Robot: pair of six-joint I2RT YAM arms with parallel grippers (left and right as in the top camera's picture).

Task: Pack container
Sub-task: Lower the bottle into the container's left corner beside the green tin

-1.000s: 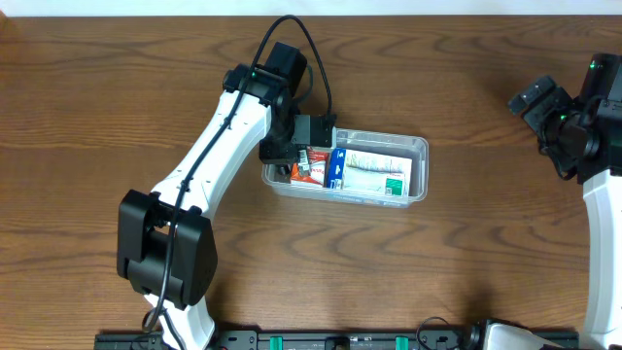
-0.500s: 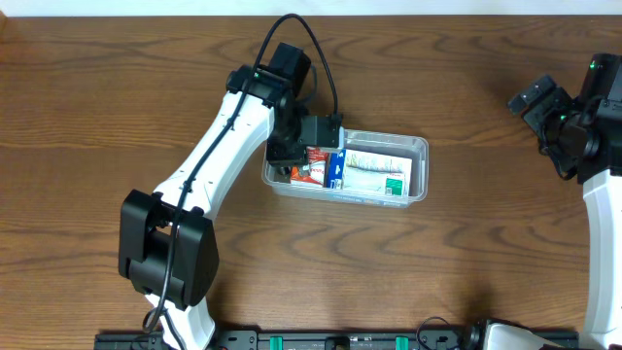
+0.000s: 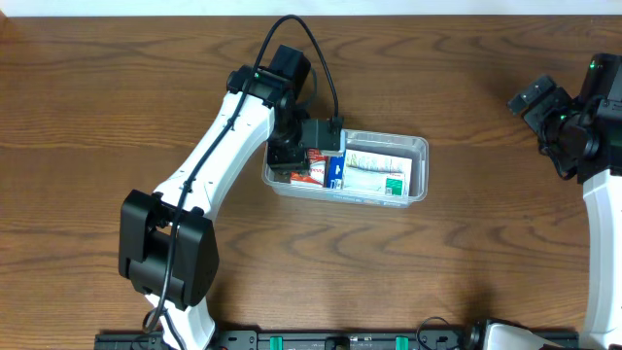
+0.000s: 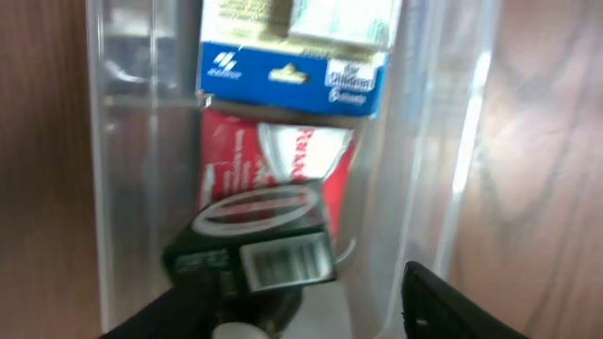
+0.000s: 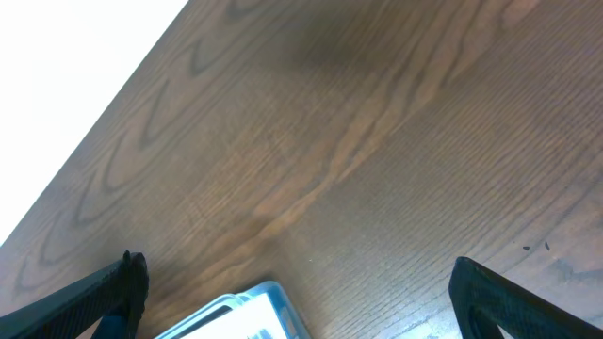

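The clear plastic container point(image 3: 422, 171) lies mid-table. It holds a white-and-green box point(image 3: 377, 172), a blue-and-white box point(image 3: 337, 168) and a red box point(image 3: 316, 157). My left gripper point(image 3: 290, 163) hangs over its left end. In the left wrist view the container's wall point(image 4: 122, 169) frames the blue-and-white box point(image 4: 292, 66), the red box point(image 4: 273, 165) and a small dark box with a barcode point(image 4: 250, 250). The left gripper point(image 4: 311, 315) is open, and the dark box lies between its fingers with a gap to the right finger. My right gripper point(image 3: 544, 105) is open and empty at the far right.
The right wrist view shows bare wood between the open fingers point(image 5: 311, 287) and the corner of a white object with a light blue edge point(image 5: 250, 315) at the bottom. The table's far edge runs across its upper left.
My left gripper has shifted slightly right over the container's left end, and more of the red box shows. The right arm has not moved.
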